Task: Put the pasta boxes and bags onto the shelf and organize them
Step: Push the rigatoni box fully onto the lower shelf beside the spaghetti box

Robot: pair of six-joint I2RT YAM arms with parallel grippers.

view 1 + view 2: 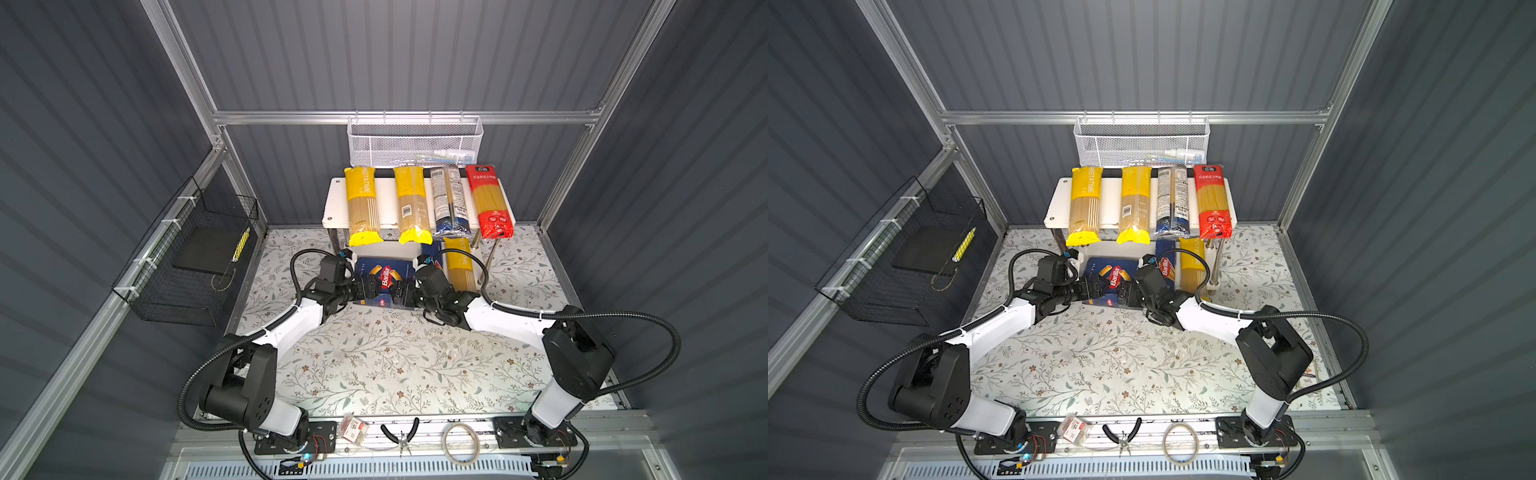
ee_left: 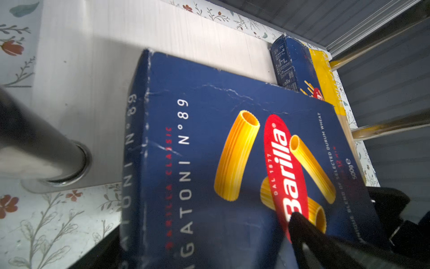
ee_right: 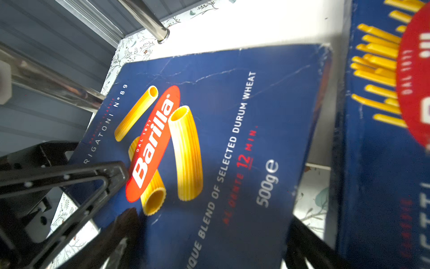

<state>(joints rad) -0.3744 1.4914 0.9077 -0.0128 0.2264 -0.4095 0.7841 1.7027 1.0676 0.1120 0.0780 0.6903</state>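
Left arm (image 1: 291, 324) and right arm (image 1: 498, 322) look alike: glossy white shells between chunky matte-black joints. The left gripper (image 1: 371, 291) and right gripper (image 1: 400, 296) are all black; one finger (image 3: 69, 174) is an open triangle dotted with pale screws. Behind each gripper a ribbed black hose (image 1: 515, 311), cinched by white zip ties (image 1: 540, 316), runs to a black base plate (image 1: 328, 430) with red wiring.

The shelf (image 1: 386, 199) is standing at the back of the worktop (image 1: 374, 365). Four pasta bags (image 1: 411, 203) are lying side by side on its top board. Partly on its lower board, the rigatoni box (image 1: 384, 276) is sitting left, a spaghetti box (image 1: 1165, 269) right of it, a fifth bag (image 1: 459, 266) farther right. A mesh basket (image 1: 415, 143) is hanging behind.
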